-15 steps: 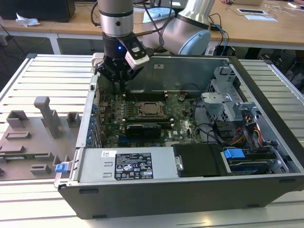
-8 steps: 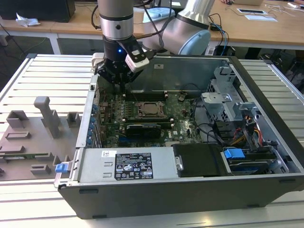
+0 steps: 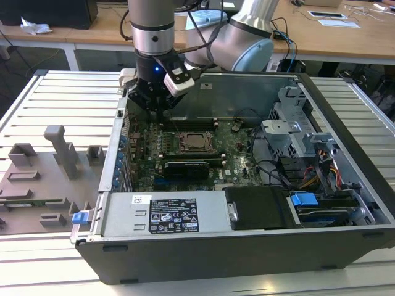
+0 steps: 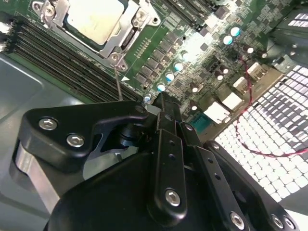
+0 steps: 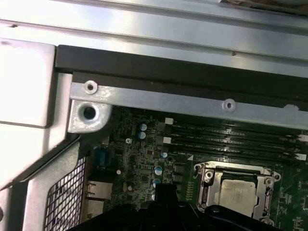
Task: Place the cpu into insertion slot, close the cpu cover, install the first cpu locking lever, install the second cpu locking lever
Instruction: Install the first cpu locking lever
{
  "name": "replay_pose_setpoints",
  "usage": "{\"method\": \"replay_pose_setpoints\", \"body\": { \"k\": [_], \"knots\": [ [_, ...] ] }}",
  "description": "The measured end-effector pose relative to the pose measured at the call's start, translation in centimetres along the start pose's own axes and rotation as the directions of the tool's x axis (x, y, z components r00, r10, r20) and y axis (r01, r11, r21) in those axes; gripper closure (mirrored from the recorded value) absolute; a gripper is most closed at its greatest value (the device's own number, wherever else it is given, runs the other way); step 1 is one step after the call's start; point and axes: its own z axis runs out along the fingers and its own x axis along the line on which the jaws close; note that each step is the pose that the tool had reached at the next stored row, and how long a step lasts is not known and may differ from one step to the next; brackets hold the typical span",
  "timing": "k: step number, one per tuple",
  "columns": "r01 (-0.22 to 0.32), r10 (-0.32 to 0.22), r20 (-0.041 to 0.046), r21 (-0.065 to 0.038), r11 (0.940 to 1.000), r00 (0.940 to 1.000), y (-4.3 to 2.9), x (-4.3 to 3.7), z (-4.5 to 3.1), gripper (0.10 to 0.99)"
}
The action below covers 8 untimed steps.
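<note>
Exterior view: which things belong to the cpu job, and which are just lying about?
Job in hand: cpu, cpu cover, gripper.
Lying about: graphics card, power supply, grey fixture tray, cables.

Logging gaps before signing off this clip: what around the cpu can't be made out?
1. cpu, first wrist view: one edge hidden by the hand and the picture edge.
2. cpu cover, second wrist view: partly cut off by the picture edge.
3. Thin locking lever, second wrist view: one end hidden behind the hand.
4. Exterior view: levers too small to judge whether latched.
</note>
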Motion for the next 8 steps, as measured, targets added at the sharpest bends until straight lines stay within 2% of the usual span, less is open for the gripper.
{"method": "replay_pose_setpoints", "body": {
  "k": [2, 4, 8],
  "knots": [
    [0.0, 0.0, 0.0002, 0.0, 1.0, 1.0, 0.35, -0.15, 0.07, 0.98],
    [0.0, 0.0, 0.0001, 0.0, 1.0, 1.0, 1.24, -0.62, 0.1, 0.98],
    [0.0, 0.0, 0.0, 0.0, 1.0, 1.0, 1.38, -1.76, 0.14, 0.98]
  ]
}}
